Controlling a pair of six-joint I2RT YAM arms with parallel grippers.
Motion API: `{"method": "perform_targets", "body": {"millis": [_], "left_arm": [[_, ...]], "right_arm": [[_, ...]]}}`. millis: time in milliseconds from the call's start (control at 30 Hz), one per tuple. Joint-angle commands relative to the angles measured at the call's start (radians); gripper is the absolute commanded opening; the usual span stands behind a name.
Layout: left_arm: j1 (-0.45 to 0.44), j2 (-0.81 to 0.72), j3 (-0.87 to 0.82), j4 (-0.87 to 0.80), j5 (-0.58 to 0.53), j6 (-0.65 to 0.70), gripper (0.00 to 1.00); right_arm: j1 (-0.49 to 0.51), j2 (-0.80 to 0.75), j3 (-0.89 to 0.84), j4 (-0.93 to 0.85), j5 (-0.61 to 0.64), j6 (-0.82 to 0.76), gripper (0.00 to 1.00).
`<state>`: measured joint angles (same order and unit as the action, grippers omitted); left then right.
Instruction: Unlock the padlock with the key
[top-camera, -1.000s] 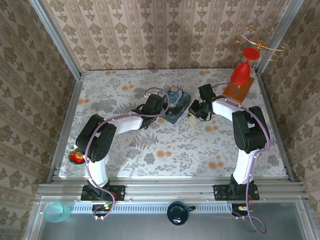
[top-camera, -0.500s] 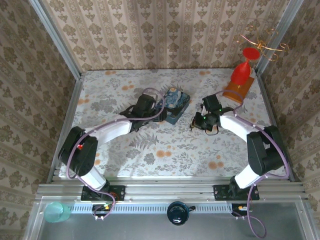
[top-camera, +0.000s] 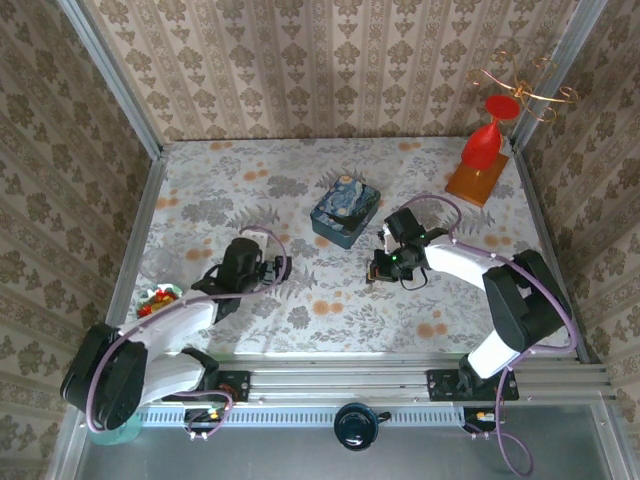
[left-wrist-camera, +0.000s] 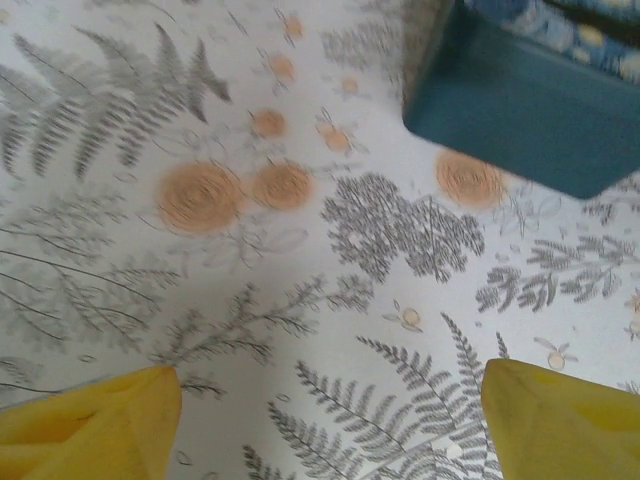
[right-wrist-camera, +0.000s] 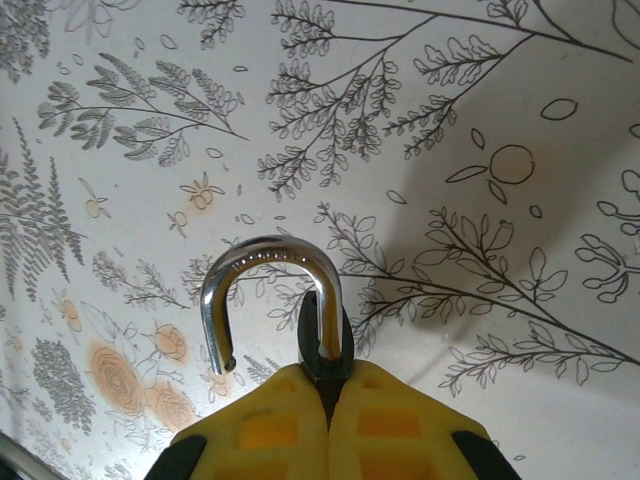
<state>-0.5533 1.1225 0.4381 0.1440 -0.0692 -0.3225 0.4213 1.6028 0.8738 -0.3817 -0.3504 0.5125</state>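
Left gripper (left-wrist-camera: 330, 440): yellow fingers spread wide, empty, near blue swirl-painted rectangular tin (left-wrist-camera: 520, 110).
Right gripper (right-wrist-camera: 327, 378): clamped on small black padlock with silvery loop (right-wrist-camera: 268, 254), just over floral tablecloth (right-wrist-camera: 480, 120).

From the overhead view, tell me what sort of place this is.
Likely a staged robot test cell, not a home: wallpapered panels in an aluminium frame, a floral-print table, and arm bases bolted to a rail.

**Both arms are pulling back**

I'm drawing the left gripper (top-camera: 272, 268) away from the tin (top-camera: 345, 210) toward the near left of the bench (top-camera: 300, 170), its jaws spreading wider. I'm also bringing the right gripper (top-camera: 383, 266) nearer, carrying the padlock (right-wrist-camera: 265, 254).
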Motion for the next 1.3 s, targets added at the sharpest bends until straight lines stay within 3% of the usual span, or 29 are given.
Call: {"method": "perform_targets", "body": {"millis": [0,400,600,733,800,833,967,1100,1267], "left_arm": [[0.03,-0.042,-0.031,0.04,-0.015,0.034,0.8],[0.144,-0.15,-0.078,0.035,0.004,0.031,0.82],[0.193,-0.158,-0.056,0.02,-0.023,0.032,0.82],[0.247,-0.134,-0.026,0.028,-0.069,0.048,0.82],[0.279,-0.108,-0.015,0.054,-0.093,0.058,0.95],[0.291,-0.097,-0.011,0.066,-0.103,0.063,0.99],[0.337,-0.069,0.003,0.113,-0.103,0.072,1.0],[0.338,-0.059,-0.011,0.215,-0.152,0.186,1.0],[0.349,-0.001,-0.007,0.274,-0.167,0.378,1.0]], "right_arm": [[-0.008,0.026,0.015,-0.005,-0.014,-0.037,0.0],[-0.067,-0.033,-0.015,-0.041,0.037,-0.048,0.33],[-0.081,-0.154,0.012,-0.112,0.106,-0.07,0.42],[-0.097,-0.296,0.04,-0.143,0.238,-0.097,0.44],[-0.11,-0.362,0.038,-0.125,0.323,-0.114,0.45],[-0.114,-0.389,0.032,-0.106,0.364,-0.121,0.45],[-0.126,-0.492,-0.051,0.028,0.532,-0.171,0.47],[-0.128,-0.581,-0.184,0.228,0.665,-0.258,0.65],[-0.134,-0.524,-0.298,0.478,0.772,-0.456,0.69]]}}
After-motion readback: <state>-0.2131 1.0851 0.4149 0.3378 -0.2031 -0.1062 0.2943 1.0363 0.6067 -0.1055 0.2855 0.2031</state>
